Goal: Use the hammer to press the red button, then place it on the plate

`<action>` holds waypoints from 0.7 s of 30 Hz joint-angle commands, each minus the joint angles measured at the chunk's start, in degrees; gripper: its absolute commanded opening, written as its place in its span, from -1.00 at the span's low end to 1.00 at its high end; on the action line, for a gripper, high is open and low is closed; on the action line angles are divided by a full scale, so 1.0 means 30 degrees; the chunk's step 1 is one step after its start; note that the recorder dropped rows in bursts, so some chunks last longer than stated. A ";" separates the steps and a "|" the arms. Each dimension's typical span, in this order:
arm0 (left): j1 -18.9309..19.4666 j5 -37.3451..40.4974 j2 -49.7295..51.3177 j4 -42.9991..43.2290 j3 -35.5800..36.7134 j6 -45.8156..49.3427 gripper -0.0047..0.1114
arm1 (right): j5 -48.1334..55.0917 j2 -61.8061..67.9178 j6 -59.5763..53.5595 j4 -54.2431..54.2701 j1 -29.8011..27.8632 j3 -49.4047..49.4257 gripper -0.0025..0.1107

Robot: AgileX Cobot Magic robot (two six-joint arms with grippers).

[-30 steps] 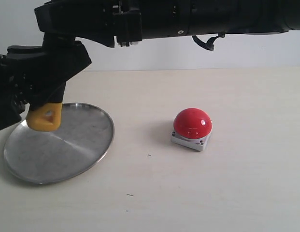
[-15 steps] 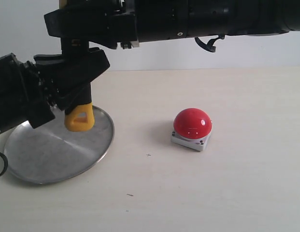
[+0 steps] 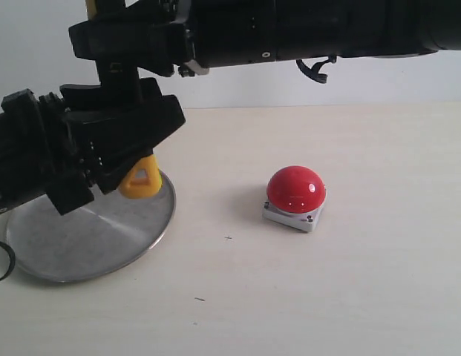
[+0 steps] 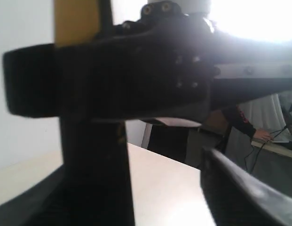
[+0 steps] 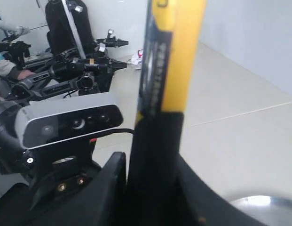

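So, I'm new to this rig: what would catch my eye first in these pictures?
The glossy red button on its grey base, alone on the pale table right of centre. Then the black robot arms crowding the upper left, with the hammer's yellow end hanging over the silver plate's edge.

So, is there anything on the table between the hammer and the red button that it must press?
Nothing visible. The yellow end of the hammer hangs near the right rim of the plate, and only bare table lies between there and the red button.
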 commanded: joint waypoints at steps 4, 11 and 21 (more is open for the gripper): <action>-0.0139 0.1068 0.0019 0.0318 -0.0147 0.0227 0.38 | -0.5884 -0.0591 0.1645 -0.0330 0.0003 -0.0296 -0.96; 0.0521 0.5522 -0.0349 0.0688 -0.0025 0.0227 0.27 | -1.2667 -0.2630 0.5314 -0.4556 0.0003 -0.0296 -0.96; 0.4712 0.6286 -0.4364 0.0600 0.2349 -0.0455 -0.91 | -1.3919 -0.5523 2.1921 -2.1733 0.0003 0.0763 -0.96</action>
